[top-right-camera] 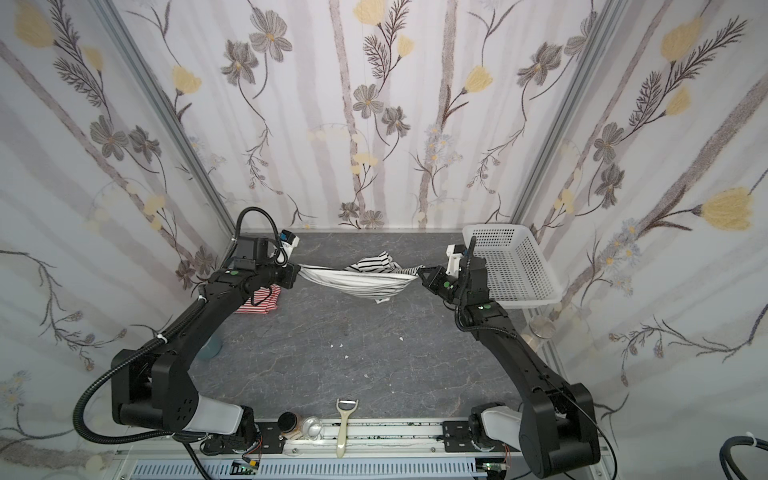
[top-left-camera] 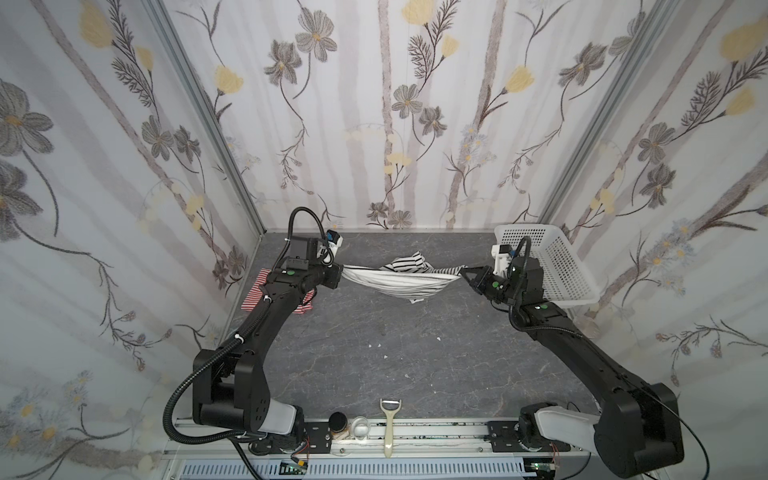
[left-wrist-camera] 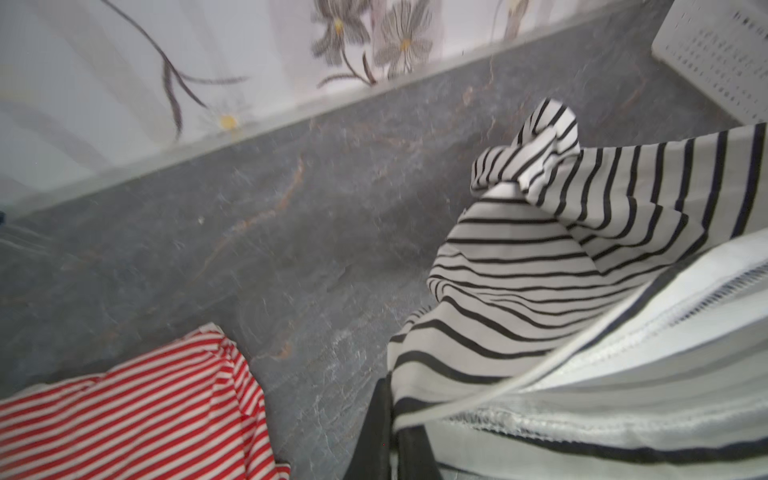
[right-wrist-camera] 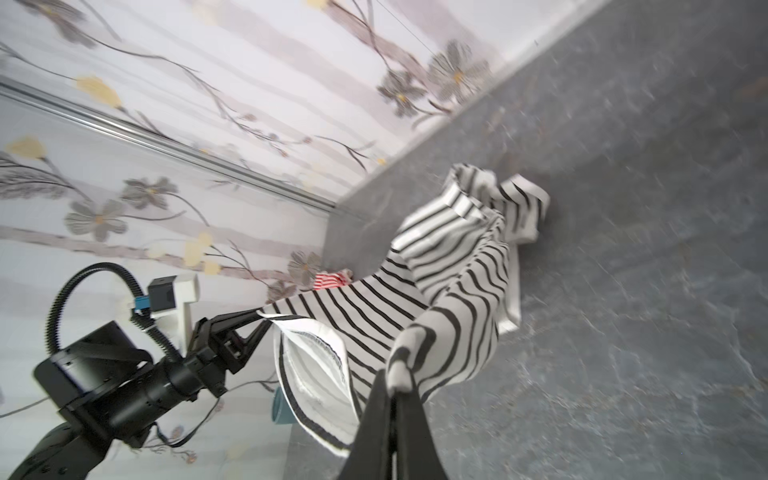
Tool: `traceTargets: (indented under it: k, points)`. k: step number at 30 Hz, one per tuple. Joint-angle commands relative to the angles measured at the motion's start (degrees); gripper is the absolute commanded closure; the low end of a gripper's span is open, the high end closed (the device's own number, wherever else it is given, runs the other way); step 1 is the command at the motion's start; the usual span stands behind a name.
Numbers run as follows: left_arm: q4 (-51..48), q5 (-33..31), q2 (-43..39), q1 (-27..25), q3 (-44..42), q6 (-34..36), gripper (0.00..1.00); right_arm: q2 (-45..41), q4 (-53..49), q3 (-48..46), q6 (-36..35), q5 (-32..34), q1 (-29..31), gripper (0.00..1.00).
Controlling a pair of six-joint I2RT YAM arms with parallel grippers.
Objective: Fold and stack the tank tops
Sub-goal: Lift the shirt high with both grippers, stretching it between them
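Left hand [right-wrist-camera: 261,316] and right hand [right-wrist-camera: 393,387] clamp the black-striped tank top [top-left-camera: 390,282], sagging between them.

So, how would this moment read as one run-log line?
black-striped top: stretched between arms | left jaws: shut on it | right jaws: shut on it | red-striped top: on table
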Motion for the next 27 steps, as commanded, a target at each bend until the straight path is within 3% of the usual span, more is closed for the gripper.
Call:
traceTargets:
  k: [1, 7, 16, 23, 27]
  points:
    - [-4.01, 0.20, -0.68, 0.46, 8.92, -2.62, 1.00, -2.83, -8.79, 8.75, -2.22, 3.38, 0.10, 1.00]
    - [-8.10, 1.80, -0.23, 0.95, 26.85, -4.84, 1.00, -5.03, -16.23, 26.06, -3.96, 5.01, 0.10, 1.00]
    - [-15.84, 3.93, 1.16, 0.95, 51.03, -7.10, 1.00, -6.28, -26.32, 44.97, -7.96, 3.06, 0.19, 1.00]
    - [-17.96, 5.88, 2.63, 0.88, 58.90, -8.95, 1.00, -3.38, -29.78, 52.60, -7.70, 0.55, -0.73, 1.00]
    - [-17.46, 1.78, 6.84, 0.86, 58.90, -4.86, 1.00, 3.27, -29.32, 55.56, -6.98, -4.19, -3.15, 1.00]
